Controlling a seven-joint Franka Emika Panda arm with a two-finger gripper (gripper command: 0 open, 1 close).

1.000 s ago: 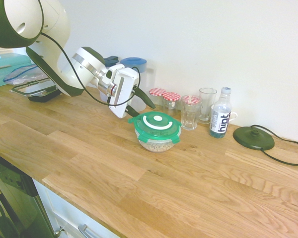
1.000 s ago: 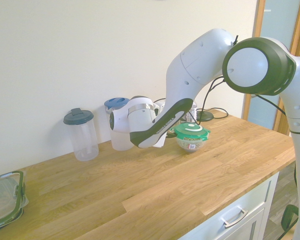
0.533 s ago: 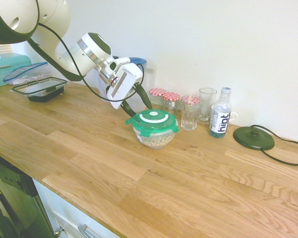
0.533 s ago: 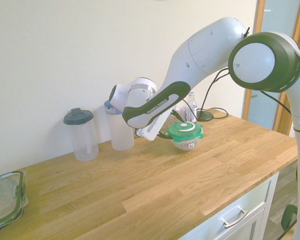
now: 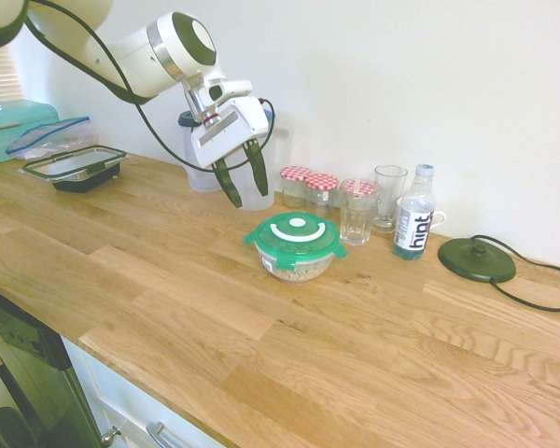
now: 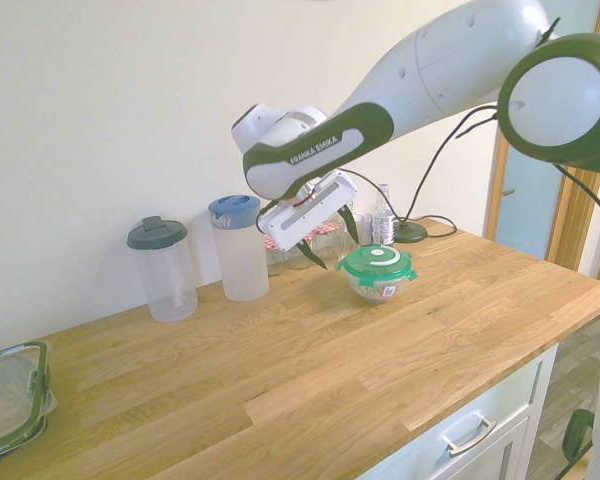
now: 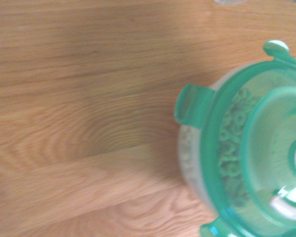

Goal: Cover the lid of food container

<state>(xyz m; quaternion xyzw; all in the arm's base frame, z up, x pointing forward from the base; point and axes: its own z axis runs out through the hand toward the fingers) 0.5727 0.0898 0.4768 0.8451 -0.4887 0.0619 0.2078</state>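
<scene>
green lid [image 5: 295,233] sits on food container [image 5: 297,266], centre of worktop [image 5: 168,280], tabs flared, likely unsnapped. gripper [image 5: 244,182] at lid's 10 o'clock, raised, jaws wide, empty. risk: lid only resting; nudge could shift it, spill cereal.

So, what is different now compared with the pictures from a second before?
The gripper let go of the lid, opened, and rose up and away from it. The lid now lies on the food container, which shifted slightly on the counter. The jars, glasses and bottle stayed in place.
</scene>
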